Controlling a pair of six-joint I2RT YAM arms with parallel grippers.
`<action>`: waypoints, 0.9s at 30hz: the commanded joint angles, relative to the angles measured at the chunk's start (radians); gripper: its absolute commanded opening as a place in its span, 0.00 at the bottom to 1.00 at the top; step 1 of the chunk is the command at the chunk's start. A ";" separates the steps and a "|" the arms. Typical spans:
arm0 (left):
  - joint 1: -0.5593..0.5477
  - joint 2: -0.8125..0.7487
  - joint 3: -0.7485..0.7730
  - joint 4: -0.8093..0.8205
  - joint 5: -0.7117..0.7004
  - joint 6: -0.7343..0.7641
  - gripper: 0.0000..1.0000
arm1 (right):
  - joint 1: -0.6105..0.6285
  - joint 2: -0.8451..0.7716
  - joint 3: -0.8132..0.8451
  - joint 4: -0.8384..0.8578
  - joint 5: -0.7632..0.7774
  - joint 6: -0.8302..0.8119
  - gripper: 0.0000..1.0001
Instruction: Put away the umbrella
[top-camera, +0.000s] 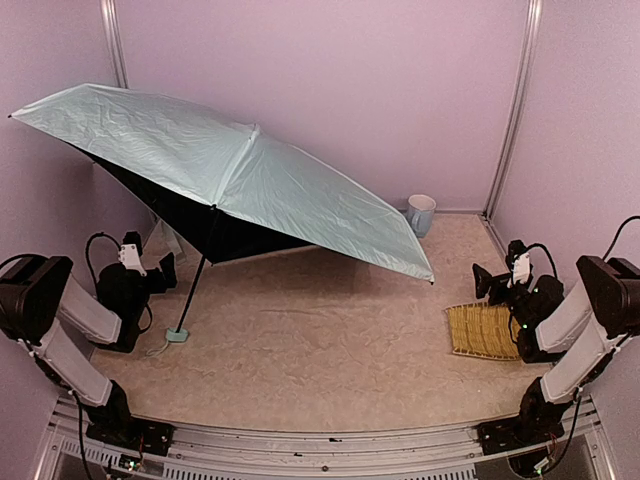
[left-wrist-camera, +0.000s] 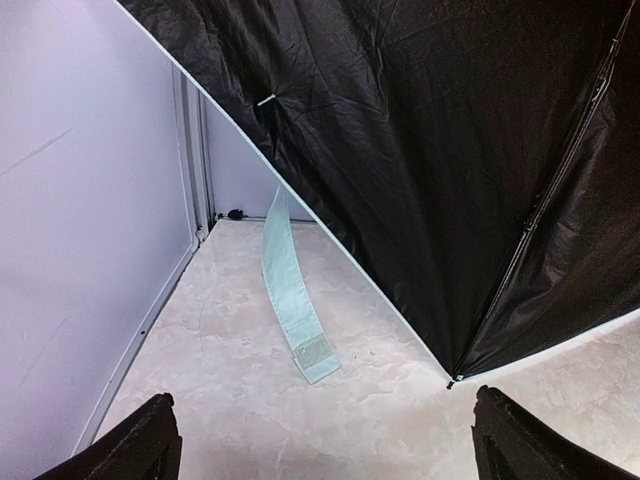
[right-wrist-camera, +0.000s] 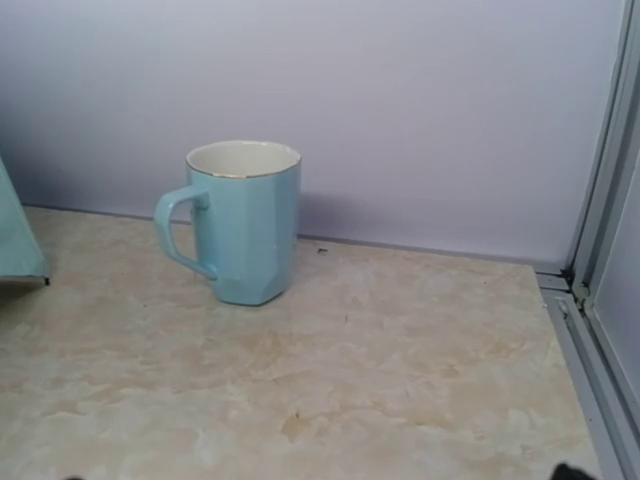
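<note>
While the umbrella (top-camera: 230, 165) stands fully open, the putting-away is not yet started. Its canopy (top-camera: 300, 200) fills the upper left and centre of the top view, tilted, with the right tip dipping toward the table (top-camera: 330, 360). The handle (top-camera: 177, 335) rests on the surface at lower left, under the thin shaft (top-camera: 196, 285).

The left gripper (left-wrist-camera: 325, 455) sits near that shaft, fingers spread with nothing between them. Its camera looks up at the black lining (left-wrist-camera: 420, 150) and at the strap (left-wrist-camera: 290, 300) hanging down to the table. The right gripper (top-camera: 488, 282) hovers at the right edge by the mat (top-camera: 482, 332), facing the mug (right-wrist-camera: 245, 220) (its fingers barely show in its own view, but they are spread).

The step in hand looks like the first reach. Next, I judge, one arm must steady the shaft or handle while the other collapses the canopy.
</note>
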 joint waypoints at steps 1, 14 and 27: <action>-0.001 -0.006 0.006 0.020 0.008 0.001 0.99 | -0.003 0.002 0.009 0.031 -0.002 -0.006 1.00; 0.020 -0.127 0.073 -0.185 -0.063 -0.056 0.99 | -0.006 -0.608 0.154 -0.607 0.077 0.223 1.00; -0.408 -0.425 0.474 -1.044 -0.224 -0.104 0.86 | -0.006 -0.724 0.462 -1.183 -0.290 0.319 1.00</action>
